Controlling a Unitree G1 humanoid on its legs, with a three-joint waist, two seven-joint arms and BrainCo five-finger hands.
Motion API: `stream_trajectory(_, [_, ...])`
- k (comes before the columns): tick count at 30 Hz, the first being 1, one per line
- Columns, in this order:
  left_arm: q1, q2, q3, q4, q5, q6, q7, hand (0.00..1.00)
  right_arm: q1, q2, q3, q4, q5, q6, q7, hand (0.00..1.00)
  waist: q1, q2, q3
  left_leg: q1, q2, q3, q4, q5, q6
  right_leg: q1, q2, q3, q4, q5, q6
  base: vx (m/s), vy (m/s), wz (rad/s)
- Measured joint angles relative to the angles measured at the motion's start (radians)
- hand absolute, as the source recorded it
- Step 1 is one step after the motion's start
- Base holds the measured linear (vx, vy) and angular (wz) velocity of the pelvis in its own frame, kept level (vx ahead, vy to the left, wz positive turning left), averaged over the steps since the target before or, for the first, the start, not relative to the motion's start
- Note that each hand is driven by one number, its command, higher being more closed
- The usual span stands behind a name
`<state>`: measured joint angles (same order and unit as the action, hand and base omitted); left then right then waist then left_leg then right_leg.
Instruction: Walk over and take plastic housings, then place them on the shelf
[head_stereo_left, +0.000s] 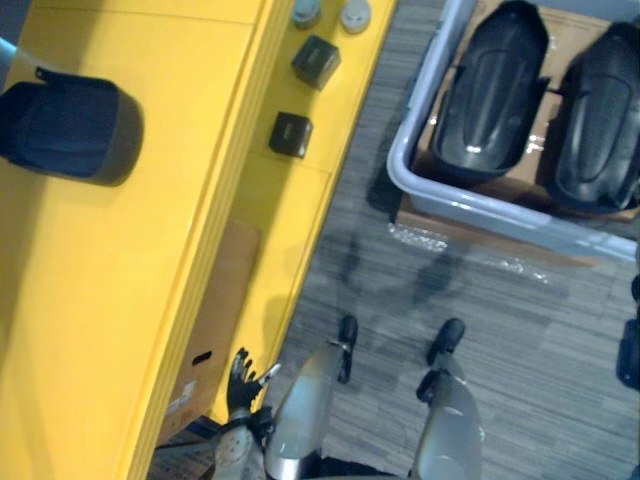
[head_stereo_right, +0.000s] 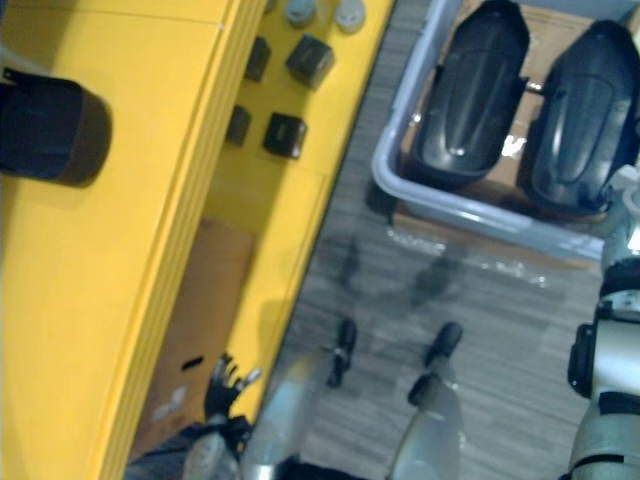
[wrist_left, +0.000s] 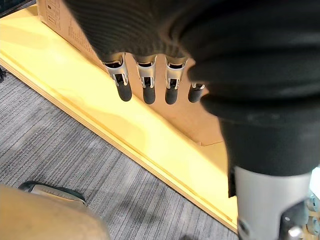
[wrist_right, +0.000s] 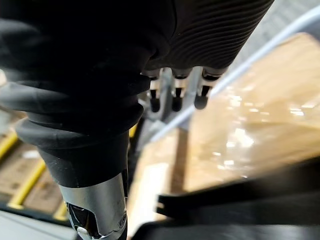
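Two black plastic housings lie side by side in a grey bin on the floor at the upper right. A third dark housing rests on top of the yellow shelf at the left. My left hand hangs low beside the shelf's edge, open with fingers straight and holding nothing. My right hand hangs by the bin's rim, its fingers relaxed and empty, a short way from the nearer housing.
Small black boxes and grey round parts sit on a lower yellow level. A cardboard box stands on the shelf's lower level near my left hand. Grey carpet lies between shelf and bin.
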<state>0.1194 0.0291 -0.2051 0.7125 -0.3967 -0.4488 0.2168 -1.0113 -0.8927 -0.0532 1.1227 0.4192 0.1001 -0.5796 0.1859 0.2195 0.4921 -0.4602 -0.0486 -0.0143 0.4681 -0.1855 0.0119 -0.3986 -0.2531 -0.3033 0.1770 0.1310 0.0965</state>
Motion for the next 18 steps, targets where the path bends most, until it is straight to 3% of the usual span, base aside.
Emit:
stream_trajectory(5, [-0.001, -0.008, -0.048, 0.012, -0.038, 0.001, 0.002, 0.0, 0.0, -0.036, -0.003, 0.03, -0.002, 0.04, -0.03, 0.0, 0.017, 0.04, -0.028, -0.03, -0.004, -0.003, 0.014, 0.0, 0.0, -0.037, -0.01, -0.001, 0.036, -0.018, 0.001, -0.01, 0.018, 0.03])
stream_trajectory(9, [-0.001, -0.017, -0.057, 0.018, -0.063, 0.001, 0.004, 0.0, -0.011, -0.057, -0.001, 0.03, -0.02, 0.091, -0.015, 0.0, 0.023, 0.053, -0.037, -0.031, -0.004, -0.004, 0.014, 0.001, -0.002, -0.044, -0.012, -0.001, 0.048, -0.024, -0.002, -0.01, 0.005, 0.0])
stream_trajectory(10, [-0.001, -0.017, -0.066, 0.022, -0.072, 0.001, 0.006, 0.0, -0.012, -0.058, 0.004, 0.031, -0.039, 0.111, -0.01, 1.0, 0.023, 0.056, -0.04, -0.034, -0.004, -0.004, 0.013, 0.001, -0.002, -0.05, -0.014, 0.0, 0.055, -0.028, -0.004, 0.0, 0.0, 0.0])
stream_trajectory(13, [-0.001, -0.016, -0.084, 0.027, -0.077, 0.001, 0.007, 0.0, -0.012, -0.069, 0.02, 0.029, -0.084, 0.141, -0.009, 1.0, 0.027, 0.067, -0.048, -0.047, -0.004, -0.007, 0.013, 0.003, -0.002, -0.061, -0.016, -0.004, 0.06, -0.032, -0.005, -0.02, 0.011, 0.02])
stream_trajectory(18, [-0.019, -0.019, -0.103, 0.05, -0.078, -0.001, 0.007, 0.0, -0.011, -0.138, 0.064, 0.031, -0.208, 0.232, 0.016, 1.0, 0.049, 0.084, -0.06, -0.067, -0.006, -0.008, 0.011, 0.006, -0.004, -0.082, -0.019, -0.009, 0.063, -0.032, -0.005, 0.0, 0.009, 0.02])
